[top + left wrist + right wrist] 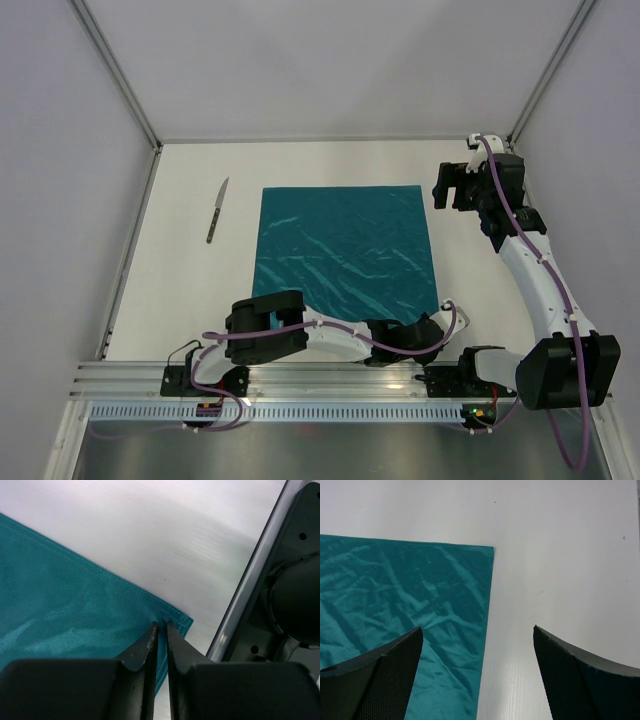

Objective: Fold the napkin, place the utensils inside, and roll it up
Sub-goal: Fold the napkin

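**Top, left-wrist and right-wrist views, read left to right.** The white table [180, 300] carries two task things. A knife [218, 210] lies toward the far left corner, silvery blade toward the far edge and dark handle toward the near edge. It is well apart from the cloth and touched by nothing.

The teal napkin [345, 250] is spread flat and creased at mid-table, one layer, its far edge parallel to the table's far edge. The left arm reaches from its base across the near edge of the napkin and hides part of that edge in the top view.

The left gripper [161, 630] sits at the napkin's near right corner. Its fingers [150, 645] are drawn almost together, leaving only a thin slit with the hemmed corner of the cloth [60, 595] showing in it (whether the cloth is truly pinched cannot be told). Just right of that corner run an aluminium rail [250, 580] and the black housing of the right arm's base [295, 595].

The right gripper [455, 185] is near the table's far right corner, just beside the napkin's far right corner. Its fingers [375, 680] are spread wide and hold nothing, with one over the cloth [395, 590] and the other over bare table. Purple cables [560, 290] run along the right arm.
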Robot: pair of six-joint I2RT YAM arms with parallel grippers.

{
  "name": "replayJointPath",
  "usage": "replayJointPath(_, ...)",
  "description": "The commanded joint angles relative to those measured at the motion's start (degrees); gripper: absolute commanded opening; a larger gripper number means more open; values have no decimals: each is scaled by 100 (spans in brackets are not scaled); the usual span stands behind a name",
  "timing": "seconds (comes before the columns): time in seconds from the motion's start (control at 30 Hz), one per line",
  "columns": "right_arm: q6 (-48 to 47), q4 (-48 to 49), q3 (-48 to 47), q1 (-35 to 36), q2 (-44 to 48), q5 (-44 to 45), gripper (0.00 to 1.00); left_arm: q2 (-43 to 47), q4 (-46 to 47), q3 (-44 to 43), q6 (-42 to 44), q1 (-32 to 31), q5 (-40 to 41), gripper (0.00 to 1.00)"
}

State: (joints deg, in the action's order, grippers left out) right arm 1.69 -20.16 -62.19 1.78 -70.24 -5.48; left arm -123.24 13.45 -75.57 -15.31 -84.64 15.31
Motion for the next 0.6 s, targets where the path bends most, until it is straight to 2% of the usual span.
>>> replayJointPath(0.0, 42, 56, -197, 15, 10, 108, 95, -86, 114, 7, 186, -44, -28, 15)
replayJointPath(0.07, 42, 48, -197, 15, 10, 108, 95, -86, 122, -10, 195, -35, -19, 12)
replayJointPath(0.1, 42, 39, -188, 24, 10, 108, 95, -69, 122, -19, 204, -35, -11, 5)
replayJointPath(0.13, 42, 47, -188, 15, 19, 108, 95, -60, 122, -10, 213, -26, 7, 2)
replayJointPath(0.37, 41, 48, -188, 15, 19, 82, 95, 72, 140, -2, 248, 9, 7, 2)
replayJointPath(0.4, 33, 39, -188, 15, 19, 73, 95, 116, 201, 16, 274, 9, -28, 17)
replayJointPath(0.47, 42, 48, -188, 24, 28, 73, 95, 308, 411, 226, 327, 0, -168, 29)
replayJointPath(0.5, 42, 48, -188, 24, 19, 64, 95, 379, 560, 297, 353, 0, -238, 37)
replayJointPath(0.57, 33, 56, -188, 15, 10, 64, 95, 485, 580, 350, 388, -8, -274, 40)
